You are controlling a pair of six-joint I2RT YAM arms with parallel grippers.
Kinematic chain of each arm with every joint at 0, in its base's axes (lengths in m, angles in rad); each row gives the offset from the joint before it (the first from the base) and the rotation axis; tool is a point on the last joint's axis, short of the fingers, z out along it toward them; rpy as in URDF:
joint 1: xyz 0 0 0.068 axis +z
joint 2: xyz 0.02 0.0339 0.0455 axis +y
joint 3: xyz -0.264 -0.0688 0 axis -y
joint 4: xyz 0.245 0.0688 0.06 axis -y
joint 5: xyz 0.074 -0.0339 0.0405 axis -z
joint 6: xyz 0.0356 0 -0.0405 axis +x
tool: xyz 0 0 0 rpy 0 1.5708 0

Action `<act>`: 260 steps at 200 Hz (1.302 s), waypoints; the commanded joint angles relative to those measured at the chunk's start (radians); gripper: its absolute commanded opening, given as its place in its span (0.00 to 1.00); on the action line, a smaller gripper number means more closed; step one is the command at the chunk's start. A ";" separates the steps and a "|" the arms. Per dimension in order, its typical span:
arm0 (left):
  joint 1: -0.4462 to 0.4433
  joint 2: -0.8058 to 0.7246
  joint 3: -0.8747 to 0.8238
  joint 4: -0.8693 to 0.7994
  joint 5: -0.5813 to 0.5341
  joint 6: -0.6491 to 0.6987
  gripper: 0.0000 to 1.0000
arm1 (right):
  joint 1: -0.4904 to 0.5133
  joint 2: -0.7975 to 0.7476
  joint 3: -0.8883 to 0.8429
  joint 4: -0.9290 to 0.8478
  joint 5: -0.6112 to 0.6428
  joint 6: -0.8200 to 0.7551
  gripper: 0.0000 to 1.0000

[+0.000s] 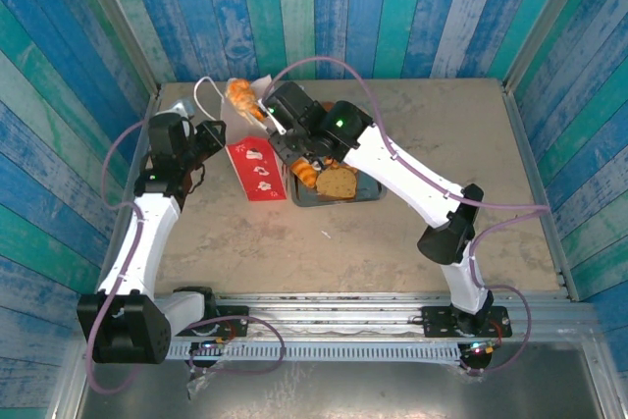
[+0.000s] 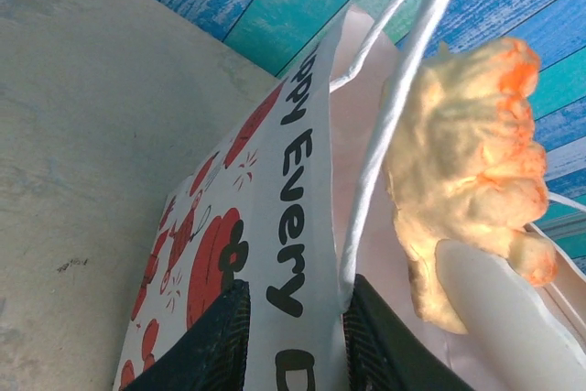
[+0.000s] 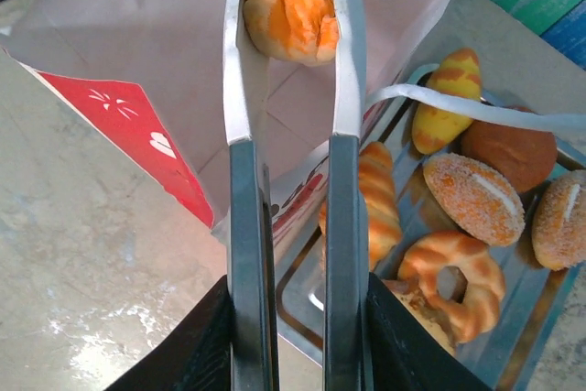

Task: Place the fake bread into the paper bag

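R fingers (image 3: 341,34) hold tongs that clamp a croissant (image 3: 291,8) over the bag (image 1: 257,169) mouth, L fingers (image 2: 227,329) pinch its printed wall, other bread (image 3: 472,199) lies in the tray (image 1: 369,184) touching the bag, w/ a cord (image 3: 476,107) draped across.

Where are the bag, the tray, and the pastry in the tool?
bag (image 1: 257,172): top view, red front panel.
tray (image 3: 529,307): right wrist view, bare floor.
pastry (image 3: 288,2): right wrist view, its middle.

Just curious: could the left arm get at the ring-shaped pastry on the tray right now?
Probably not: its fingers pinch the paper bag, which stands between them and the ring-shaped pastry.
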 commanded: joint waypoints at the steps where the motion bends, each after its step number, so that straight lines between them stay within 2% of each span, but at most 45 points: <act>1: 0.005 -0.012 -0.020 0.002 -0.024 0.018 0.31 | 0.002 0.008 0.048 -0.013 0.052 -0.021 0.35; 64: 0.004 -0.027 -0.028 0.001 -0.030 0.015 0.30 | -0.002 0.030 0.055 -0.064 0.126 -0.034 0.42; 88: 0.005 -0.033 -0.035 0.007 -0.023 0.009 0.30 | -0.002 0.036 0.063 -0.063 0.112 -0.034 0.44; 156: 0.005 -0.042 -0.030 0.016 0.013 0.002 0.30 | -0.010 0.041 0.092 -0.050 0.049 -0.025 0.56; 199: 0.005 -0.042 -0.033 0.029 0.037 -0.007 0.30 | -0.013 0.016 0.098 -0.032 0.048 -0.019 0.56; 260: 0.004 -0.069 -0.028 0.052 0.064 -0.012 0.46 | -0.013 -0.103 0.068 0.019 0.026 -0.018 0.55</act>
